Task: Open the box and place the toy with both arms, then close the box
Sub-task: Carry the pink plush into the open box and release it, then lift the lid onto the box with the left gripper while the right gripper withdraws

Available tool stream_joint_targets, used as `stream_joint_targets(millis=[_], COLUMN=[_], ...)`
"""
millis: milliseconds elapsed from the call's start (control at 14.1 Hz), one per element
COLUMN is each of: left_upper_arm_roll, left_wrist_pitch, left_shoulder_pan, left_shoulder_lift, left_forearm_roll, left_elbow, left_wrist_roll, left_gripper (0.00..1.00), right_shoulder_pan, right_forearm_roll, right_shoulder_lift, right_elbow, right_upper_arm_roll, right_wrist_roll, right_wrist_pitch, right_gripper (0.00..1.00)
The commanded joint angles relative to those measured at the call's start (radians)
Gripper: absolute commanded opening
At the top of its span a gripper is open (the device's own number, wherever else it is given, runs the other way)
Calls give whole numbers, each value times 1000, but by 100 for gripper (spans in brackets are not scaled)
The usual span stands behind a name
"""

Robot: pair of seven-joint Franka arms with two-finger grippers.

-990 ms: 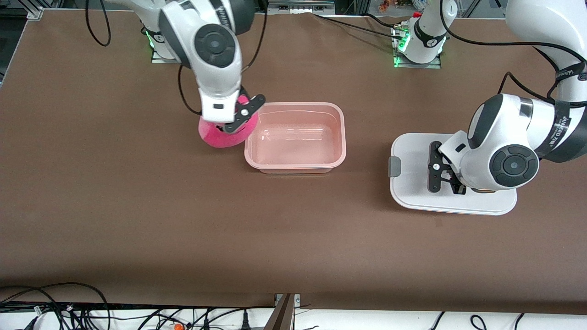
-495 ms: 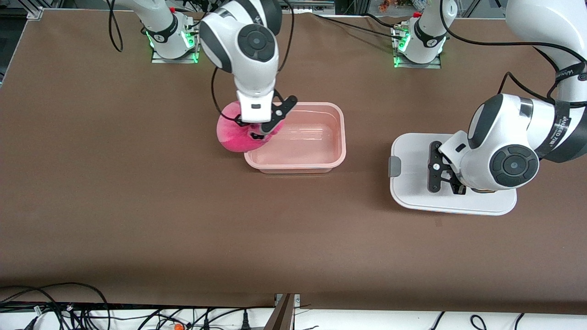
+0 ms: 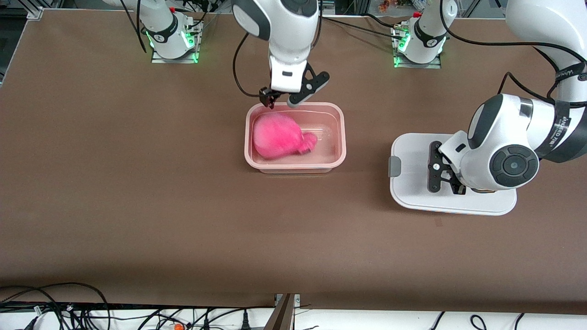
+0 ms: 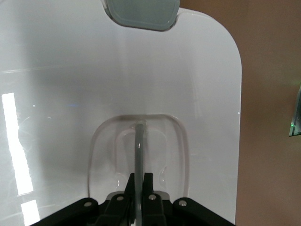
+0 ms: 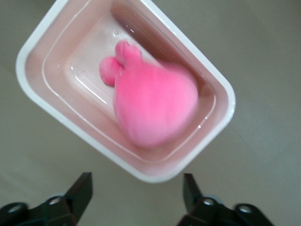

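The toy [image 3: 280,142] lies in the box [image 3: 340,137], right gripper [image 3: 290,98] spread empty above it, so next the left gripper [image 3: 443,173], pinching the lid [image 3: 412,192] handle, must carry the lid over

The high camera faces the two robot bases from across the table [image 3: 137,206] and looks steeply down, taking in the whole brown top with the open box [image 3: 295,161], the lid [image 3: 412,192] toward the left arm's end, and both arms. The right wrist camera looks almost straight down from above the box [image 5: 33,47], close enough that box and toy [image 5: 155,106] fill most of its frame, so it shares that middle patch with the high view. The left wrist camera sits very close over the lid [image 4: 61,94], sharing that and a strip of brown table top with the high view.
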State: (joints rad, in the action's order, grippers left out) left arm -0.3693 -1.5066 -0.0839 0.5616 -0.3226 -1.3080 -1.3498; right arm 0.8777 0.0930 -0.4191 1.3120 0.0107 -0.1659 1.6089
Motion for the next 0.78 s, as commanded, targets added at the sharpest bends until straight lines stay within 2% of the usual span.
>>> stream_joint_targets(millis=[0, 71, 283, 495, 707], left_upper_arm_roll=[-13, -14, -28, -46, -48], left_wrist_pitch=[-7, -6, 5, 15, 43], left_shoulder_pan=[-10, -8, 12, 64, 159], left_shoulder_lift=[-6, -8, -14, -14, -17], left_forearm_roll=[-18, -15, 25, 152, 246], left_elbow=[-5, -5, 0, 3, 15], left_wrist_roll=[-25, -23, -22, 29, 183], left_gripper=[0, 0, 0, 0, 0], right_shoulder_pan=[1, -6, -8, -9, -11], right_forearm_roll=[7, 5, -22, -36, -38], right_shoulder_lift=[22, 25, 48, 69, 83], right_elbow=[-39, -39, -40, -39, -34], right_upper_arm_roll=[-24, -56, -231, -412, -573], right_wrist_roll=[-24, -26, -27, -21, 0], right_wrist_pitch=[-70, -90, -144, -145, -150], right_gripper=[100, 100, 100, 100, 100])
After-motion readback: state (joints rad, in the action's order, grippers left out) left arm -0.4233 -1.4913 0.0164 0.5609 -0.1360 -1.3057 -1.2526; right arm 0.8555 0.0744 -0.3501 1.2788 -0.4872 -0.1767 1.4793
